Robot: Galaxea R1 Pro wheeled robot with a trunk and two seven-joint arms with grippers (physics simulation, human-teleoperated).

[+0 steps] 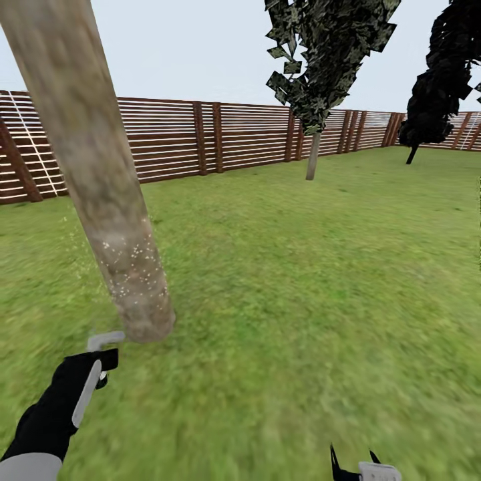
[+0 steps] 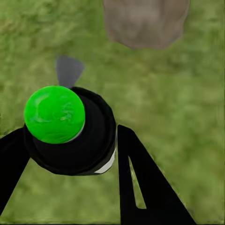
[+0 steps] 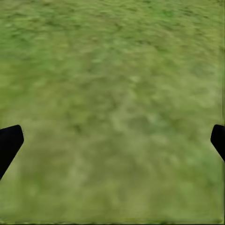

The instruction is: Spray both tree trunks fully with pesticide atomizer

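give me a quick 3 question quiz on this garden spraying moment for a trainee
1. True or false: the left gripper is shut on the atomizer.
2. The pale specks on the near tree trunk sit: A) near its base, B) high up only, C) on the fence.
3. Fill in: below the open right gripper lies only ____.

Key
1. True: the fingers flank the black body under the green cap.
2. A: they speckle the lower trunk; the far tree stands by the fence.
3. Grass.
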